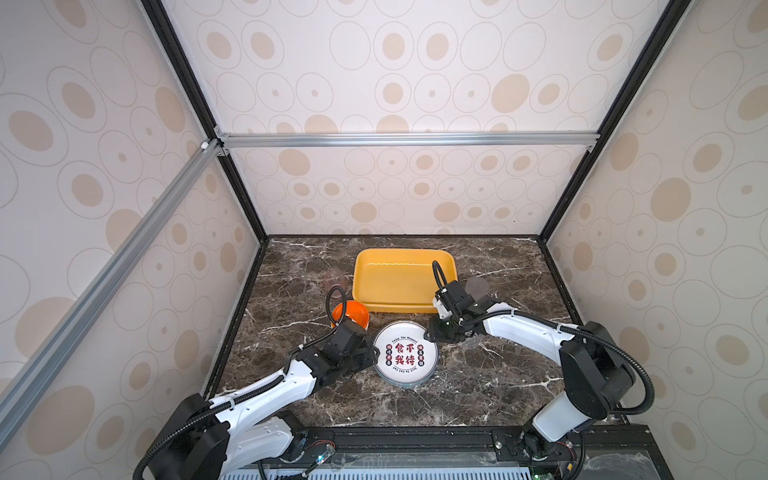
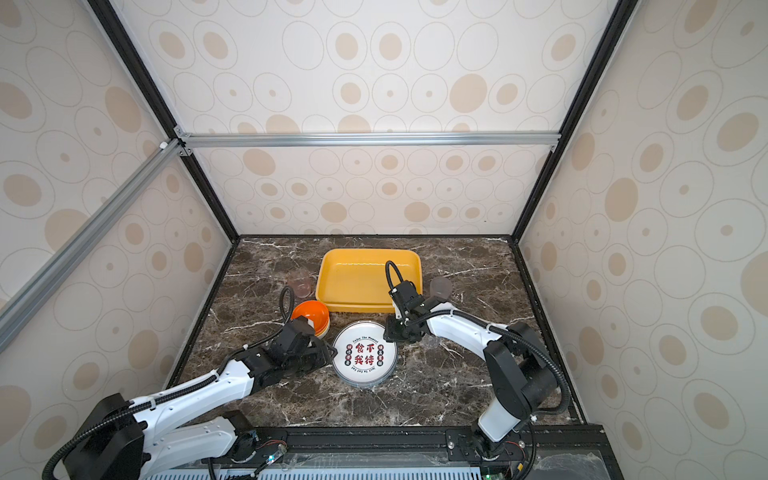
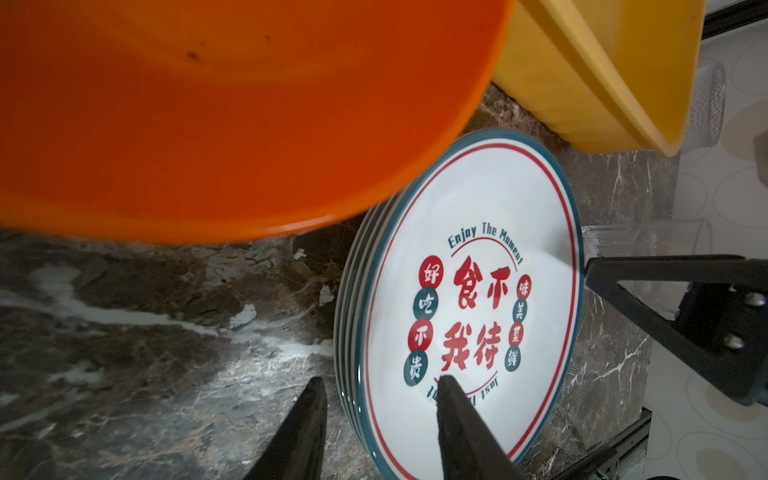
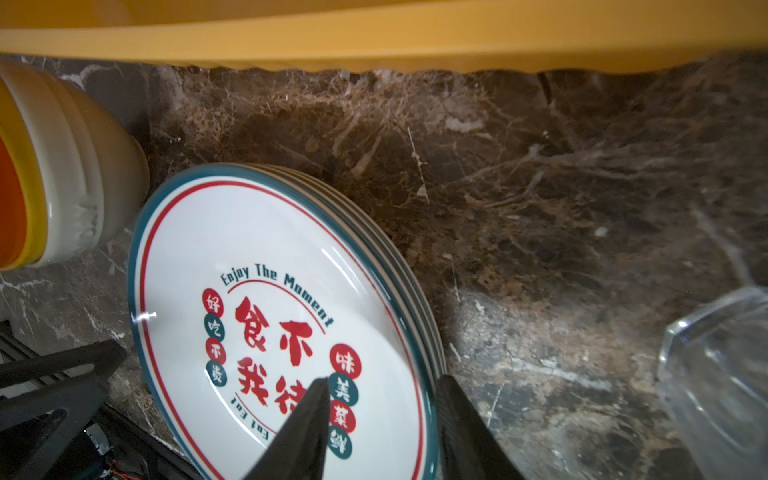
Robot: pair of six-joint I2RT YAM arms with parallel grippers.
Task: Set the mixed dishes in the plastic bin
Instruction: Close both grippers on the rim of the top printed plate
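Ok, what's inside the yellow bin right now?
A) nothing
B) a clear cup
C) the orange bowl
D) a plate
A: in both top views the yellow bin shows a bare floor, while the plate stack and the orange bowl sit on the table outside it.

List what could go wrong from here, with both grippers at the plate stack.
1. The left gripper and right gripper each straddle only the rim of the plate stack; an uneven lift could tilt it and slide plates off.
2. The bowl stack sits right beside the left gripper; it may get knocked.
3. The clear cup sits close by the right gripper; the arm could tip it.
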